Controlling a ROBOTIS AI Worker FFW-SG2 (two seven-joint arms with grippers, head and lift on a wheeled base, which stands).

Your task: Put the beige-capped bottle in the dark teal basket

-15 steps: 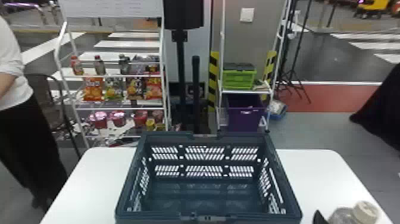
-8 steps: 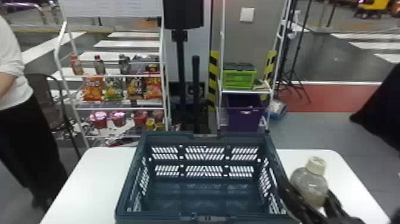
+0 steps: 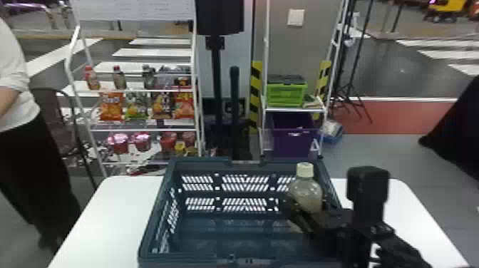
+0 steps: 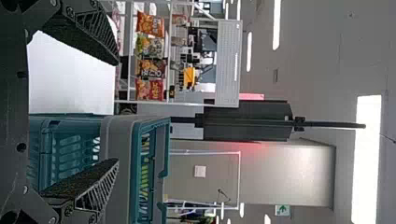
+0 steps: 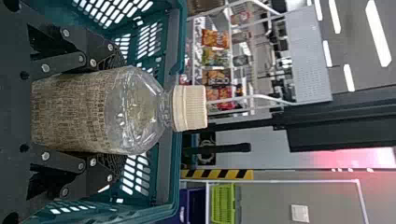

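Observation:
In the head view my right gripper (image 3: 303, 214) is shut on the clear, beige-capped bottle (image 3: 305, 192), upright over the right part of the dark teal basket (image 3: 153, 214). The right wrist view has the right gripper (image 5: 105, 109) with a finger on either side of the labelled bottle (image 5: 88, 109), its cap pointing away from the palm; the basket's walls (image 5: 175, 186) lie around and behind it. My left gripper (image 4: 116, 112) stands open and holds nothing, with the basket (image 4: 116, 126) beyond its fingers in the left wrist view.
The basket stands on a white table (image 3: 117, 206). Behind are a snack shelf (image 3: 142, 91), a black post (image 3: 217, 82) and a rack with a green crate (image 3: 286, 94) and a purple bin (image 3: 292, 135). A person (image 3: 21, 107) stands at the left edge.
The right gripper and bottle have come in from the lower right edge, moving left from beside the basket to over its right part. The basket has stayed in place.

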